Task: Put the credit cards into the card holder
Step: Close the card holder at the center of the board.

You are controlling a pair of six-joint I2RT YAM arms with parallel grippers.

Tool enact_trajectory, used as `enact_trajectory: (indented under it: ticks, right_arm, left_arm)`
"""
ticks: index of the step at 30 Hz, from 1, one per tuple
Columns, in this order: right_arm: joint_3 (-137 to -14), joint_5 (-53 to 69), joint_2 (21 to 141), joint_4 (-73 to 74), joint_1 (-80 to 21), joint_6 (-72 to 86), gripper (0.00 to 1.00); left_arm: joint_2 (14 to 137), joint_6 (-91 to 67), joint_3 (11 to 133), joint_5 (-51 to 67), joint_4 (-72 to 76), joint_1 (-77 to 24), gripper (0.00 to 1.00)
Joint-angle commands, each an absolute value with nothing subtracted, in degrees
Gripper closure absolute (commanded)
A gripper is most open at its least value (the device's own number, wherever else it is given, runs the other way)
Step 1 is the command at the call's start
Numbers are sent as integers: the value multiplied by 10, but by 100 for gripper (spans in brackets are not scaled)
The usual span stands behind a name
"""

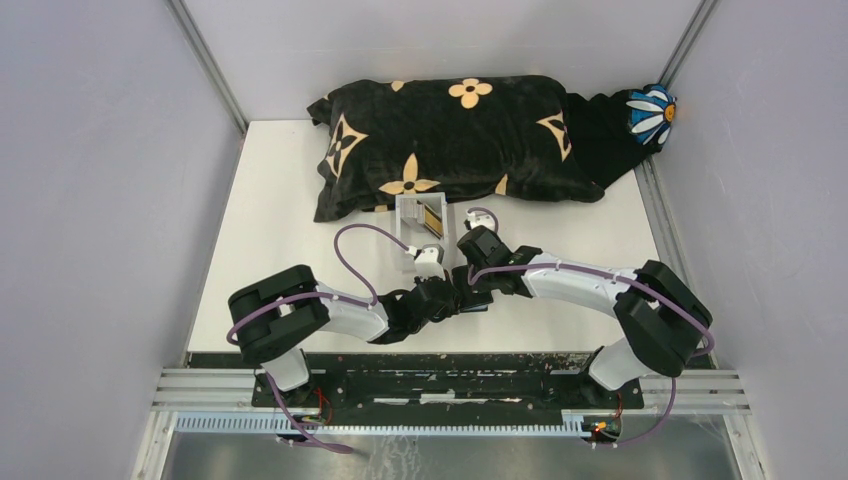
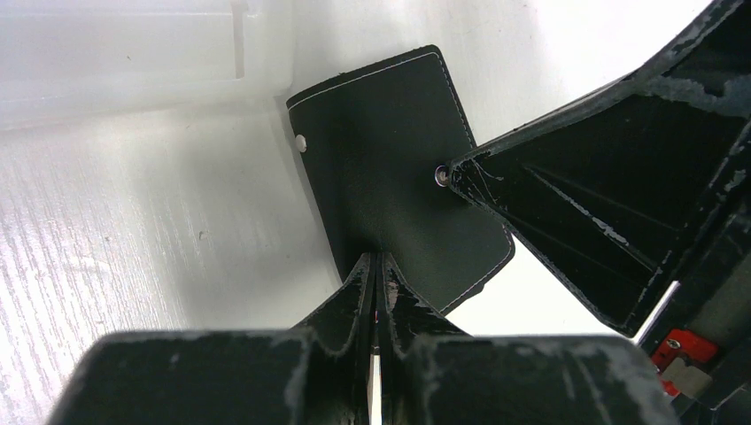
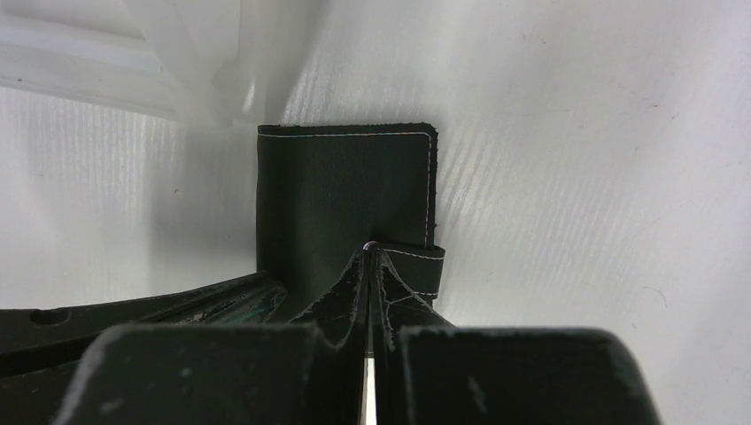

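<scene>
Left gripper (image 2: pixel 376 266) first: fingers pressed together, no gap to speak of, tips down on the near edge of the card holder (image 2: pixel 381 159); whether a fold of it is nipped between them, I cannot tell. Right gripper (image 3: pixel 370 252) likewise closed tight, nothing visibly between the fingers, its point set on the holder's small stitched strap (image 3: pixel 427 266); from the left wrist view that tip meets the holder's right edge at a metal snap. The card holder lies flat and folded on the white table (image 2: pixel 133 230), black, pale stitching round its border; a silver stud (image 2: pixel 301 142) shows at its left edge. Just beyond it, the clear acrylic box (image 2: pixel 115 62); from above, the credit cards (image 1: pixel 432 217) stand on edge inside that box, a gold-tan one showing. Behind the box, a black pillow (image 1: pixel 450 130) with tan flowers lies across the far side of the table.
</scene>
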State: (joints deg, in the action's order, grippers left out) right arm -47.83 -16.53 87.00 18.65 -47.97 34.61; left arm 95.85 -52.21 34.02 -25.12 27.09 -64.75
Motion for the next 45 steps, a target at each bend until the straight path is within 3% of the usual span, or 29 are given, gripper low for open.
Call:
enact_trajectory:
  ticks: [1,45]
  right_arm:
    - [-506,-156,877,158,-486,351,99]
    - [-480,-153,896,130,-498,372,99]
  left_arm:
    - [970,-499,356,-243,268,-650,93]
    - [977,-513,337,-242,292,-649,94]
